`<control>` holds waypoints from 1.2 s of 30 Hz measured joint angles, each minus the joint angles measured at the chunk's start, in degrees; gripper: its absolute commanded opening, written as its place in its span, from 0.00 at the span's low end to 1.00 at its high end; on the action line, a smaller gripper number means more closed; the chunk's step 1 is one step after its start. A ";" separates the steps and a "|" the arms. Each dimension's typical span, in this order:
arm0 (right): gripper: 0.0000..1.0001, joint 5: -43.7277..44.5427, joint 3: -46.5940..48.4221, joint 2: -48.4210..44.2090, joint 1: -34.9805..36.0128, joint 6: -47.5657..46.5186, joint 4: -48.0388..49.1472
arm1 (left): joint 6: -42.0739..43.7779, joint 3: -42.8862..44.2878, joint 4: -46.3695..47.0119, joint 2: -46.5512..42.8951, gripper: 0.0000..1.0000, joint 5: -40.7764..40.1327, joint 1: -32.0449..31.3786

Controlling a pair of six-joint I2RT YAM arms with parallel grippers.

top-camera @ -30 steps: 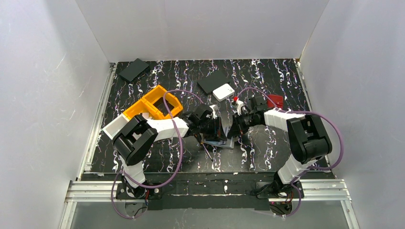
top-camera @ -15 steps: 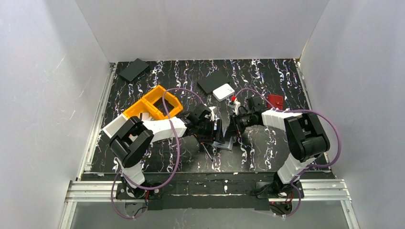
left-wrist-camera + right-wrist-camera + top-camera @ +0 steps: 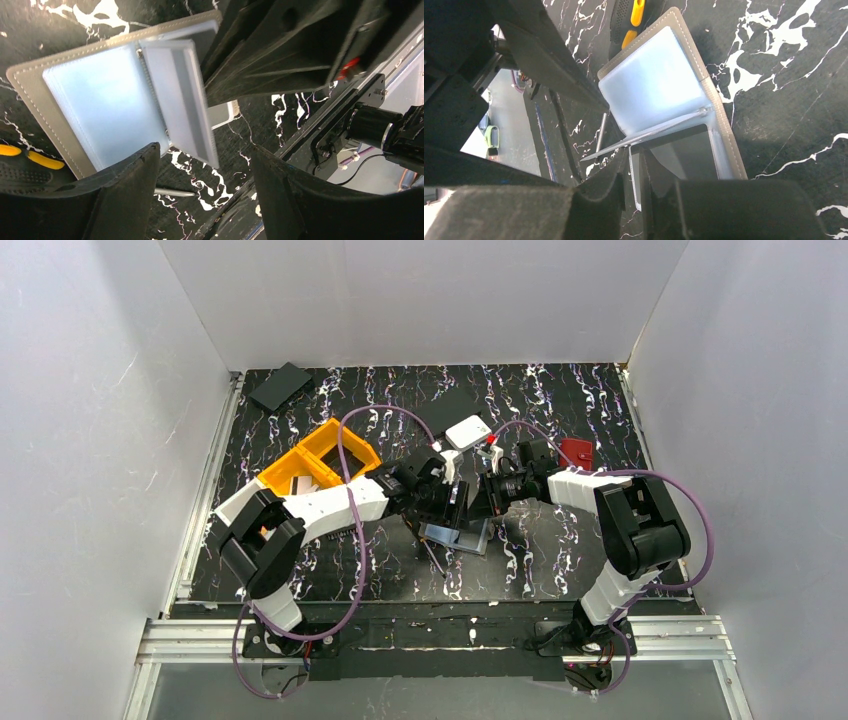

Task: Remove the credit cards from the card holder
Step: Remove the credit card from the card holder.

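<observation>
The card holder (image 3: pixel 455 537) lies open on the table, taupe rim and pale blue inside (image 3: pixel 95 100) (image 3: pixel 654 85). A thin greyish sheet (image 3: pixel 177 95) (image 3: pixel 649 134), as big as one half, stands up from its fold. Whether it is one of the credit cards or an inner leaf I cannot tell. My right gripper (image 3: pixel 483 498) (image 3: pixel 639 170) is slightly open beside that sheet's free edge. My left gripper (image 3: pixel 455 508) (image 3: pixel 205 150) hangs open just above the holder's near edge with nothing between its fingers.
A screwdriver lies partly under the holder, its yellow-black handle (image 3: pixel 636 12) and its shaft (image 3: pixel 172 192) showing. An orange bin (image 3: pixel 320 465) stands to the left. Behind are a white box (image 3: pixel 467 432), two flat black rectangles (image 3: pixel 280 385) (image 3: pixel 445 410) and a red object (image 3: pixel 575 450).
My left gripper has opened, let go of the holder and drawn back a little. The holder has settled flat and open. My right gripper has shifted slightly left, beside the sheet.
</observation>
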 measured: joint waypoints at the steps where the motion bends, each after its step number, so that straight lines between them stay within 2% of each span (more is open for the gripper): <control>1: 0.23 -0.02 0.00 0.00 0.00 0.26 0.39 | 0.35 0.90 -0.63 0.04 0.60 -0.33 -0.13; 4: 0.23 0.00 0.00 0.02 0.17 1.09 1.22 | 1.18 3.28 -2.12 0.55 0.52 -1.38 -0.68; 11: 0.23 0.00 0.00 0.15 0.63 1.27 1.81 | 2.51 6.08 -6.95 2.64 0.46 -3.98 -1.18; 20: 0.26 0.00 0.00 0.98 0.81 0.87 1.53 | 4.15 8.76 -11.23 4.68 0.32 -5.99 -1.18; 25: 0.27 -0.07 0.04 1.01 1.01 0.26 0.33 | 5.05 9.90 -12.79 5.70 0.28 -6.49 -1.18; 30: 0.28 -0.09 0.13 1.01 1.01 -0.68 -0.46 | 5.53 10.51 -13.25 6.43 0.14 -6.51 -1.18; 33: 0.28 -0.11 0.33 1.01 1.01 -1.38 -1.44 | 5.95 10.97 -13.64 6.43 0.08 -6.51 -1.11; 34: 0.28 -0.20 0.42 1.01 1.01 -1.60 -1.70 | 6.01 11.15 -13.84 6.43 0.02 -6.51 -1.01; 36: 0.28 -0.37 0.61 1.01 1.01 -2.25 -2.14 | 6.08 11.19 -13.92 6.43 0.00 -6.58 -0.79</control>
